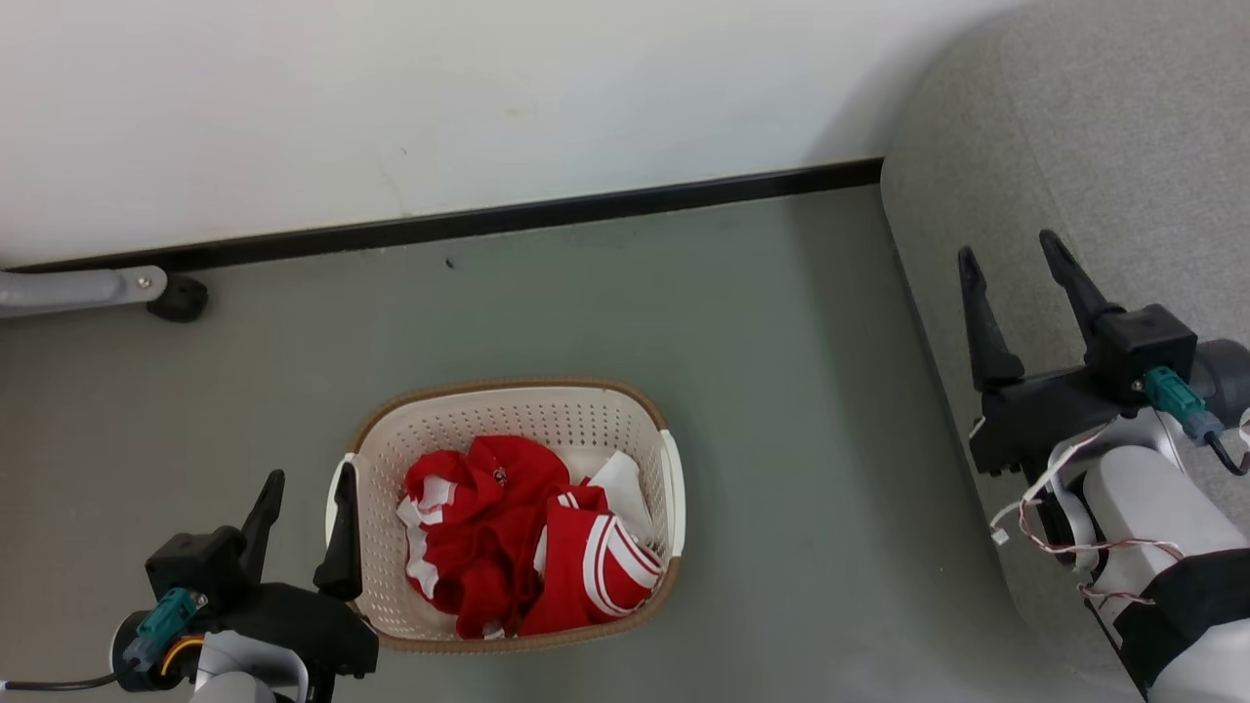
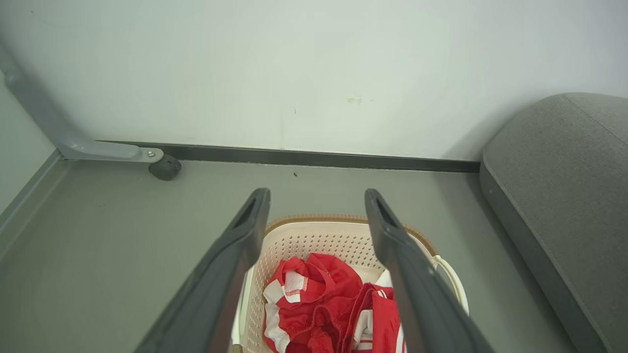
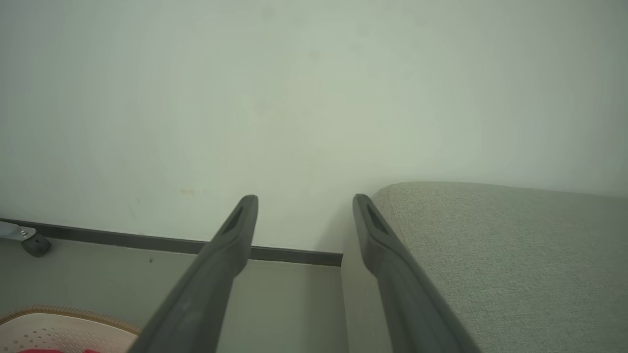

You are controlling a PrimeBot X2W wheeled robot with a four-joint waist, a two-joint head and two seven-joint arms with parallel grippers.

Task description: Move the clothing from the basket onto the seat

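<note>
My left gripper (image 1: pixel 311 474) sits closest to me, low at the left, fingers spread wide and holding nothing. In the head view its inner finger overlaps the left handle of the basket (image 1: pixel 508 384). From the wrist view I judge it is just outside the basket, pointing mostly forward at the wall. The right gripper (image 1: pixel 1008 244) is also spread and empty, hanging over the edge of the seat (image 1: pixel 1074 117), well apart from the basket.

The clothing (image 1: pixel 508 527) is all still in the basket, a crumpled red and white heap against the near and right walls. Nothing lies on the seat, so I take it the first pick is the step in hand.

To do it well, I'd bring the left gripper inward over the heap before dropping, so neither finger catches the rim or handle. I'd aim for the high red fold near the middle and push down enough to pinch a thick bunch, not just trim. I'd close fully, then lift straight up until the hanging cloth clears the rim. A snag on the perforated wall could drag the light basket along. Only then would I swing right toward the seat.
</note>
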